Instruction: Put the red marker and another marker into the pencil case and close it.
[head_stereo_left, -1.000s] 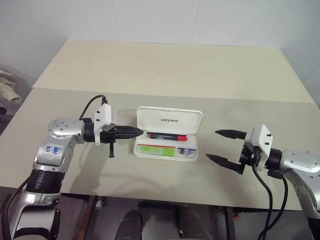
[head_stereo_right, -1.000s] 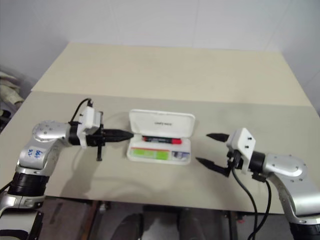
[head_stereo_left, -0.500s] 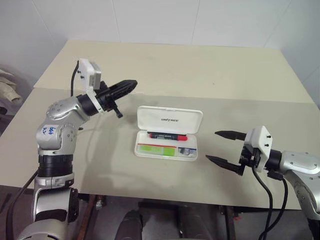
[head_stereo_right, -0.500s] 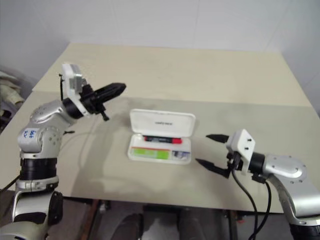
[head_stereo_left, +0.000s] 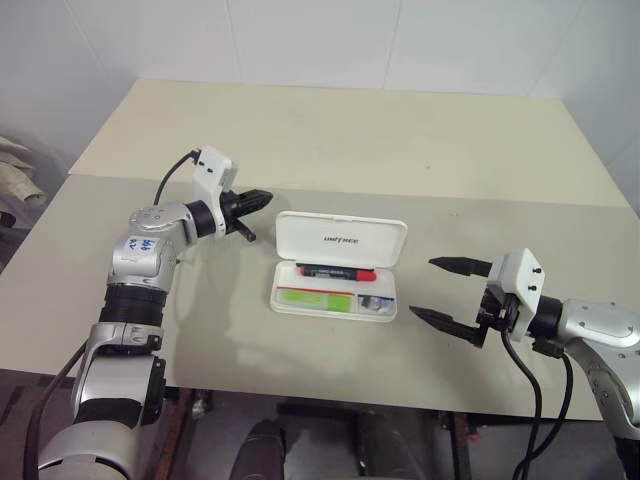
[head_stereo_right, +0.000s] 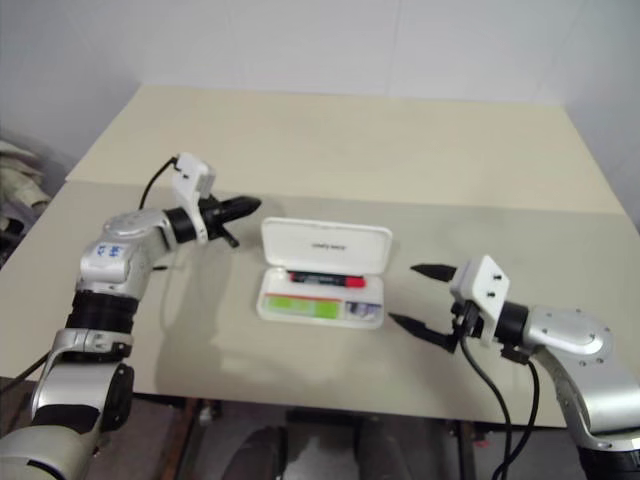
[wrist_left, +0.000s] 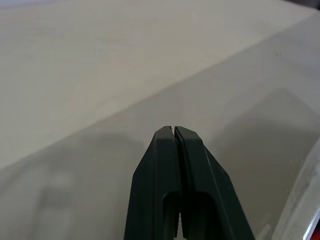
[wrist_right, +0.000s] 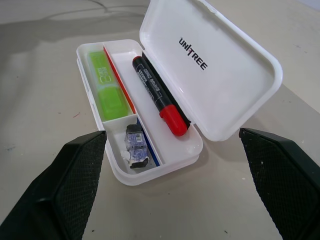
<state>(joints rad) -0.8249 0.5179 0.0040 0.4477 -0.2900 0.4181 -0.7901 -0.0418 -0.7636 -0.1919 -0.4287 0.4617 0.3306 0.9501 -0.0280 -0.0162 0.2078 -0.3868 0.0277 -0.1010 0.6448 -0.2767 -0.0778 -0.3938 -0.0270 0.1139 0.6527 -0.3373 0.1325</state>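
White hinged plastic pencil case (wrist_right: 165, 150) lies open holding black red-capped marker (wrist_right: 159, 96), flat green highlighter (wrist_right: 106, 85); left gripper (head_stereo_left: 262, 197) pinched empty, right gripper (head_stereo_left: 443, 292) spread wide

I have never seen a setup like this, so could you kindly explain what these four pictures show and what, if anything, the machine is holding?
This is a humanoid robot with two arms, each ending in a two-fingered black gripper. The two wide pictures come from cameras on its head, looking down over a beige table. The other two come from cameras on its wrists, looking along the fingers. The left gripper is shut and empty, hovering just left of the raised lid. The right gripper is wide open and empty, to the right of the case. On the table lies the pencil case, open, with the red marker, a green highlighter and a small grey object inside.
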